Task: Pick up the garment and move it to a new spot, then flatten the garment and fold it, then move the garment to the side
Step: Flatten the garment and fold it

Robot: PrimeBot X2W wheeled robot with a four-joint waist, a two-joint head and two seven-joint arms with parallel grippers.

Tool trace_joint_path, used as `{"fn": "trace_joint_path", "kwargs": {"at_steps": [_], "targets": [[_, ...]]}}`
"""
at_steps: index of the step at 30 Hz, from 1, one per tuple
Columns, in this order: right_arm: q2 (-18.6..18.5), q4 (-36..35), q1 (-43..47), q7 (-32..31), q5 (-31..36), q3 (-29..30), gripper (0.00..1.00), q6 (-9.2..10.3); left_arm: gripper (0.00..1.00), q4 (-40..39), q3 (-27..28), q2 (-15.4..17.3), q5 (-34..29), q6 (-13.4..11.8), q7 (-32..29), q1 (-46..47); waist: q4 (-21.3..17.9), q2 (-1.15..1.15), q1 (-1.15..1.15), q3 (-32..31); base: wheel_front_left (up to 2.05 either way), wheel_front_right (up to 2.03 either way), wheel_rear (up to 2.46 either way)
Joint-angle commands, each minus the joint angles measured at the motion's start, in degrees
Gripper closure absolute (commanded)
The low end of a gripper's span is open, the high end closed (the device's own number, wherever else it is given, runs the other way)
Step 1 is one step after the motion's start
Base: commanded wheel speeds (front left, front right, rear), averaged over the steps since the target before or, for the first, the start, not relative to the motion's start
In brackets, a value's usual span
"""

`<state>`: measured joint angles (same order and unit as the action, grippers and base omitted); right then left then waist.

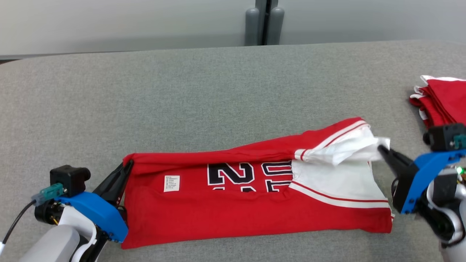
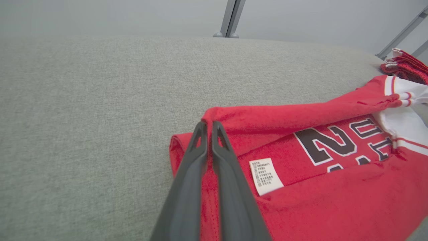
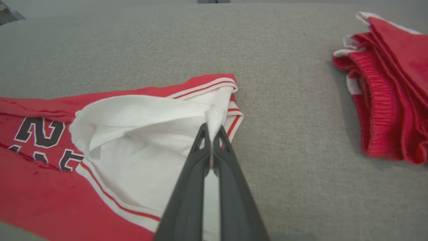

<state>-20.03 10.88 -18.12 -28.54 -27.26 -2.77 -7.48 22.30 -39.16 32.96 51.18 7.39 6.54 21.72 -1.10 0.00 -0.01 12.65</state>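
Note:
The garment [image 1: 233, 214] is a red jersey T-shirt with white sleeves and a black "23" print, lying partly folded across the grey table. A small white tag [image 1: 171, 183] shows on its left part. My left gripper [image 1: 128, 164] is shut on the red hem at the shirt's left end, seen close up as the left gripper [image 2: 209, 124] pinching a red fold. My right gripper [image 1: 381, 148] is shut on the white sleeve edge at the right end; the right gripper [image 3: 211, 129] holds the white cloth [image 3: 143, 134] lifted a little.
Folded red shorts [image 1: 442, 100] with white trim lie at the table's right edge, close behind my right wrist; the same shorts [image 3: 384, 97] show in the right wrist view. The grey padded table [image 1: 218, 91] stretches bare behind the shirt. A grey post [image 1: 264, 22] stands beyond the far edge.

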Motion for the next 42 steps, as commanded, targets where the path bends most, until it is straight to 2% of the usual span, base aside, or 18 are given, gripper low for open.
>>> {"fn": "trace_joint_path", "kwargs": {"at_steps": [1, 2, 8, 9, 10, 11, 16, 21, 25, 33, 42], "targets": [[0.8, -1.6, 2.1, -0.6, 0.4, 0.7, 1.00, -0.02, 1.00, 0.5, 0.1, 0.1, 0.2, 0.1, 0.6, -0.5, -0.5, 0.00, 0.01, -0.4, 0.00, 0.00, 0.00], [1.9, -4.8, 5.3, -1.8, 1.0, 1.9, 1.00, -0.03, 1.00, 1.4, -0.1, 0.0, 0.5, 0.1, 1.3, -0.9, -0.8, 0.00, 0.01, -0.7, 0.00, 0.00, 0.00], [5.2, -10.9, 11.7, -4.8, 2.5, 4.8, 1.00, -0.02, 1.00, 3.7, -0.5, -0.2, -0.1, -0.5, 2.5, -1.7, -1.3, 0.00, 0.01, -1.0, 0.00, 0.00, 0.00], [5.9, -11.8, 12.8, -5.6, 2.4, 5.1, 1.00, -0.03, 0.80, 4.0, -0.6, -0.5, -0.2, -0.7, 2.7, -1.8, -1.3, 0.00, 0.01, -1.1, 0.00, 0.00, 0.00], [6.4, -12.7, 13.9, -6.4, 2.4, 5.3, 0.65, -0.03, 0.36, 4.3, -0.8, -0.7, -0.3, -0.9, 2.8, -2.0, -1.3, 0.00, 0.01, -1.2, 0.00, 0.00, 0.00], [6.8, -13.4, 15.1, -7.4, 2.6, 5.7, 0.00, -0.02, 0.00, 4.7, -0.8, -0.6, -0.3, -0.9, 3.0, -2.3, -1.4, 0.00, 0.01, -1.3, 0.00, 0.00, 0.00], [8.5, -17.0, 19.1, -10.4, 3.3, 7.4, 0.00, -0.03, 0.00, 5.1, 0.0, -1.8, 0.2, -2.8, 4.6, -3.4, -1.1, 0.00, 0.01, -1.9, 0.00, 0.00, 0.00], [9.6, -19.5, 20.0, -8.8, 5.1, 9.7, 0.00, -0.03, 0.00, 4.5, 3.1, -3.1, 1.1, -4.5, 7.5, -4.8, -0.6, 0.00, 0.01, -2.8, 0.00, 0.00, 0.00], [10.9, -18.5, 18.2, -8.2, 7.6, 12.0, 0.00, -0.03, 0.00, 2.9, 6.4, -4.3, -0.3, -6.1, 8.5, -5.3, 0.0, 0.00, 0.01, -3.5, 0.00, 0.00, 0.00], [11.9, -10.3, 12.0, -7.2, 10.5, 12.8, 0.00, -0.03, 0.00, -2.8, 15.0, -8.5, -8.9, -8.2, 8.7, -6.7, 1.5, 0.00, 0.01, -4.2, 0.00, 0.00, 0.00], [14.4, 2.9, 5.9, -7.2, 14.8, 15.3, 0.00, -0.03, 0.00, -3.0, 18.9, -12.6, -14.7, -6.4, 8.7, -9.3, 3.2, 0.00, 0.01, -4.4, 0.00, 0.00, 0.00]]}}
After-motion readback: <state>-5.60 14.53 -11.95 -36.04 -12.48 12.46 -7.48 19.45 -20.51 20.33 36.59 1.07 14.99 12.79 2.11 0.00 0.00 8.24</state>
